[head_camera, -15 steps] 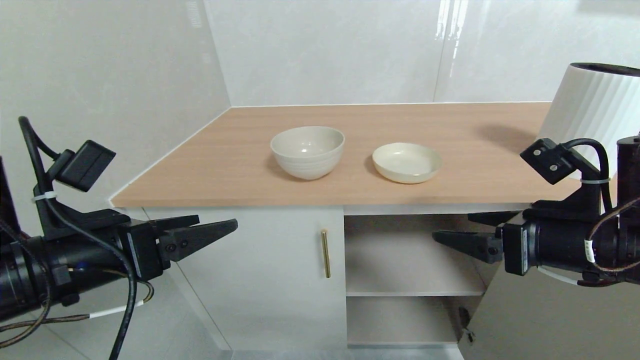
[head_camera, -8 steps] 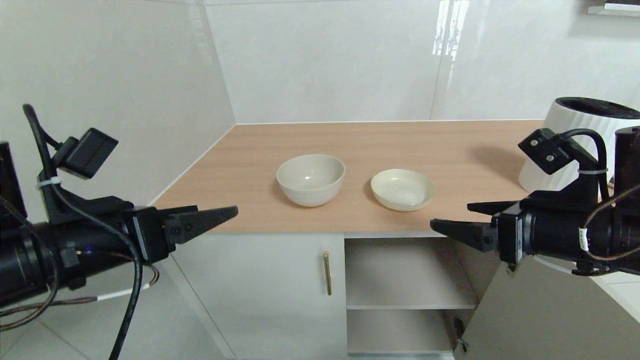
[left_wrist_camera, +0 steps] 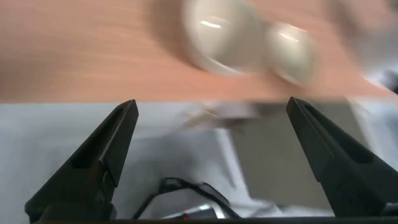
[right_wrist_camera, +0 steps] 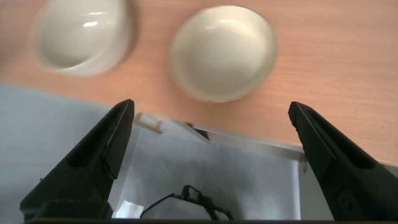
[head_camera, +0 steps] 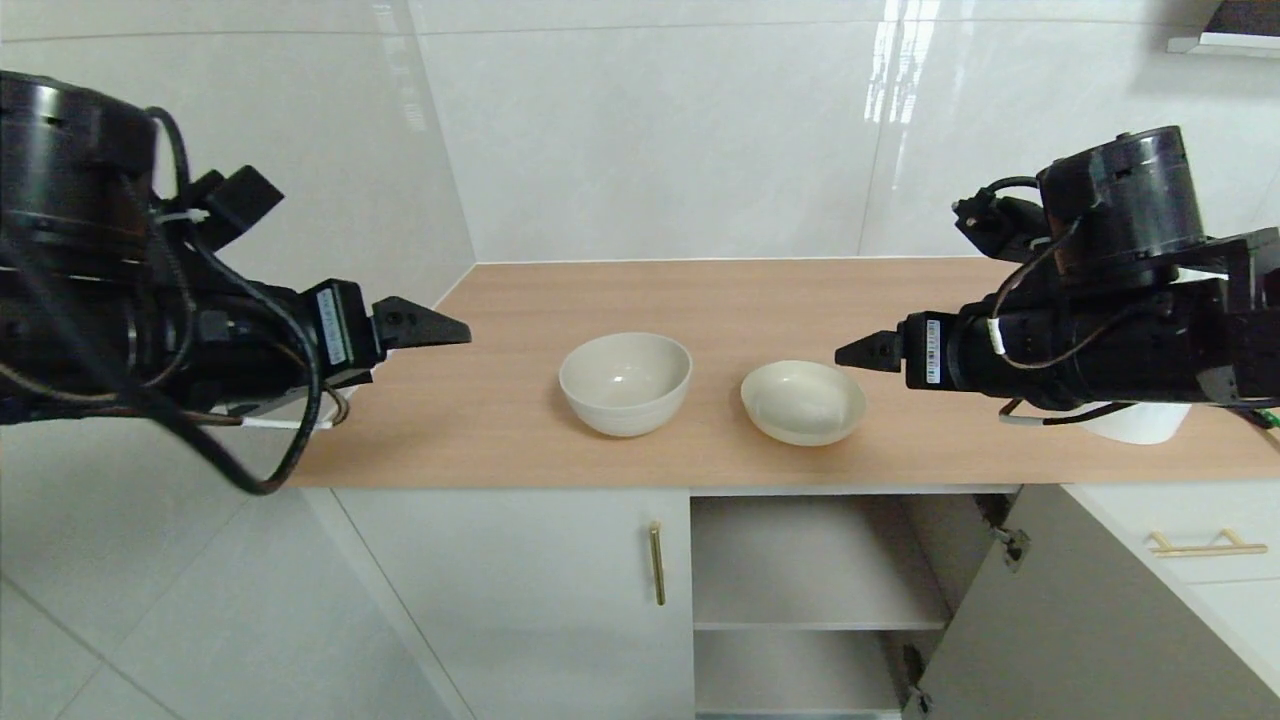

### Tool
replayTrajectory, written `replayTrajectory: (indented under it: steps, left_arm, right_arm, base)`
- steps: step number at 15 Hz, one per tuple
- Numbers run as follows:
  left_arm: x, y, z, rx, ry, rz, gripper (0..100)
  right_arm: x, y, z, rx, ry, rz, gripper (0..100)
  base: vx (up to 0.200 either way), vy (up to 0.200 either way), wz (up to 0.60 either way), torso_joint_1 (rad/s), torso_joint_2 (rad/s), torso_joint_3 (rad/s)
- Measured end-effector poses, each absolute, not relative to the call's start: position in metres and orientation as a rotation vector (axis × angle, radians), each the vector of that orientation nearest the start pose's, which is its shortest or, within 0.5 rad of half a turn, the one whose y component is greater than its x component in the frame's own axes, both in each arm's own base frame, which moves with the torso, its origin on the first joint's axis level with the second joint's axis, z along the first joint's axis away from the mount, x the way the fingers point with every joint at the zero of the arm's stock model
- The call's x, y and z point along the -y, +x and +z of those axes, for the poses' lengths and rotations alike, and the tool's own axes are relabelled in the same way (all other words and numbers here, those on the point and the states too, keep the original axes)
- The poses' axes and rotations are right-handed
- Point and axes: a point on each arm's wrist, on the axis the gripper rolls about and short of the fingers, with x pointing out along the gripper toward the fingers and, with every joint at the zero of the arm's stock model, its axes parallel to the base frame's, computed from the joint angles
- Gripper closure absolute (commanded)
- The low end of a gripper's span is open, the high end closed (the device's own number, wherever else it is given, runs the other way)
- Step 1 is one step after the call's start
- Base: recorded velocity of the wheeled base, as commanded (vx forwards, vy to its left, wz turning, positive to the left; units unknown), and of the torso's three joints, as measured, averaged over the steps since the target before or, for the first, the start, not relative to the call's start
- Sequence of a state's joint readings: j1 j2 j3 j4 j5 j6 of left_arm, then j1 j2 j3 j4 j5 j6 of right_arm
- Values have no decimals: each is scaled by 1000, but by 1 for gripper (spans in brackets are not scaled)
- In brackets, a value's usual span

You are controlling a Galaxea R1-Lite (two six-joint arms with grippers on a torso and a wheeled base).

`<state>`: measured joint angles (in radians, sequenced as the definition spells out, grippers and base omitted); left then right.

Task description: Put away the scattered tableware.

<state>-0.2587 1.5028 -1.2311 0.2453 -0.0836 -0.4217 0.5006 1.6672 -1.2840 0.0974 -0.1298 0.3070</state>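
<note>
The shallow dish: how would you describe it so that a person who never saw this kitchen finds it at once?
Find the wooden countertop. Two pale vessels stand apart near its front edge; the shallow dish is the one above the open cabinet. It is lower and creamier than the deep bowl beside it.

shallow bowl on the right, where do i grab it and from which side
Probably the rim of the shallow bowl on the side facing the right gripper, from above with one finger inside, one outside. It sits upright, its wall low and flared, so a side pinch has little to catch. The deeper bowl stands apart on the other side.
</note>
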Motion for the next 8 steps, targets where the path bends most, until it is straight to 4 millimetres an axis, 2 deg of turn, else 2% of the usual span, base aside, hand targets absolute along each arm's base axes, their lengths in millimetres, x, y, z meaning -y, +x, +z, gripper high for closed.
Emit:
replayTrajectory:
  steps: [2, 5, 8]
  left_arm:
    - [88, 272, 262, -602, -366, -127, 0]
    - [115, 303, 244, -599, -377, -77, 0]
    - [131, 328, 224, -608, -365, -64, 0]
  right_arm:
    - [-147, 282, 250, -525, 145, 273, 0]
    - [-149, 288, 248, -515, 138, 226, 0]
    - [-150, 291, 245, -519, 128, 200, 0]
  base:
    - [0, 0, 0, 0, 0, 0]
    - [0, 0, 0, 0, 0, 0]
    - [0, 0, 0, 0, 0, 0]
